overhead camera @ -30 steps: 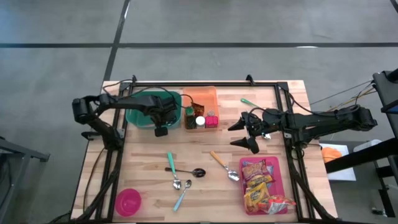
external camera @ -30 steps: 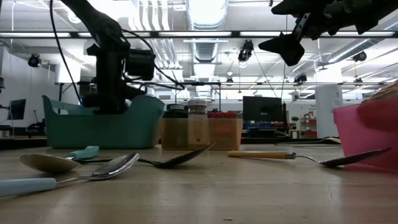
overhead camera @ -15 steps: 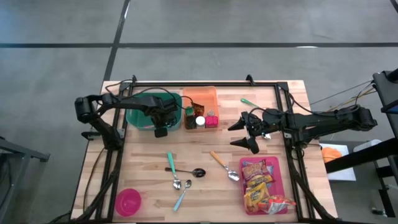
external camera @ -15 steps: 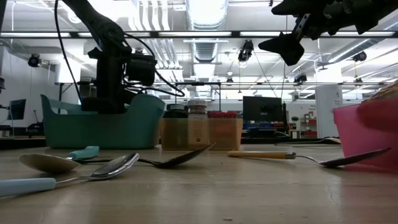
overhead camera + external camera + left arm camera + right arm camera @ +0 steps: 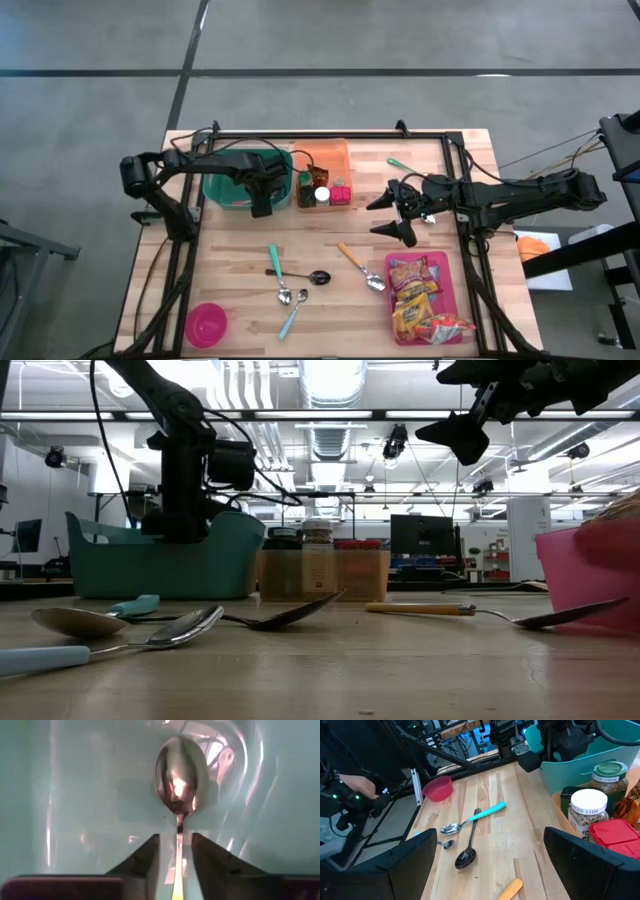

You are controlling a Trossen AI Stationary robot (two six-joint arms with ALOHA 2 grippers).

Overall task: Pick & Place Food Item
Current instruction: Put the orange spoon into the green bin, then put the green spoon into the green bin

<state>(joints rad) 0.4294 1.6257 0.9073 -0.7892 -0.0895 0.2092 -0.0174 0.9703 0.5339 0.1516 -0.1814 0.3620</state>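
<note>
High view: we see the left gripper (image 5: 262, 196) down inside the teal plastic tub (image 5: 222, 190), w/ the right gripper (image 5: 392, 215) well apart from tub, fingers spread, holding nothing. Left wrist view: shiny metal spoon (image 5: 180, 785) lies on tub floor, handle betw. slightly parted fingers (image 5: 145, 857); can't tell if gripped.

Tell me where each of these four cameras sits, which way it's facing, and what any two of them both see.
High view: overhead, facing straight down; both arms over the table.
Low view: tabletop height, facing the room; left gripper in the teal bin.
Left wrist view: inside the bin; own fingers flank a spoon.
Right wrist view: right gripper open above the table.
Shared: high and right wrist views both show the pink bowl.
</note>
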